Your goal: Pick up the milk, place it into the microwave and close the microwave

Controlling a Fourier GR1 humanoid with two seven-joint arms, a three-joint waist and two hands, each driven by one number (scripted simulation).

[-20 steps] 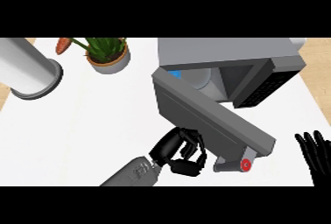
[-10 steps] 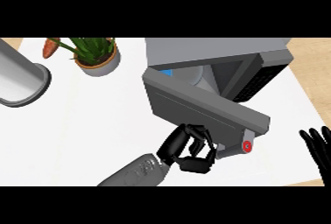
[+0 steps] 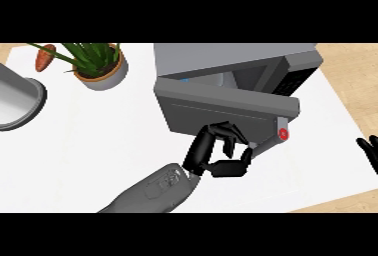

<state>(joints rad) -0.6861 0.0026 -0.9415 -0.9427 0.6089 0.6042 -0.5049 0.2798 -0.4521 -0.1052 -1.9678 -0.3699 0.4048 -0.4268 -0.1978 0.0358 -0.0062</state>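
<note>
Left hand (image 3: 218, 152) was up against the microwave door (image 3: 221, 110), door nearly shut.

The microwave (image 3: 236, 75) was a boxy grey thing with flat matte panels, a dark control strip down its right side and a red round spot on the door's handle bar (image 3: 275, 140). The door was swung most of the way in, just a wedge of gap left, with a bit of blue showing inside, so I couldn't tell whether that was the milk. The hand's black fingers were curled against the door's lower edge, thumb bent under, holding nothing. The right hand (image 3: 368, 152) only showed fingertips at the right edge, straight. A leafy potted plant (image 3: 96, 65), a carrot (image 3: 46, 56) and a smooth grey cylinder (image 3: 16, 102) sat on the white counter (image 3: 88, 145).
</note>
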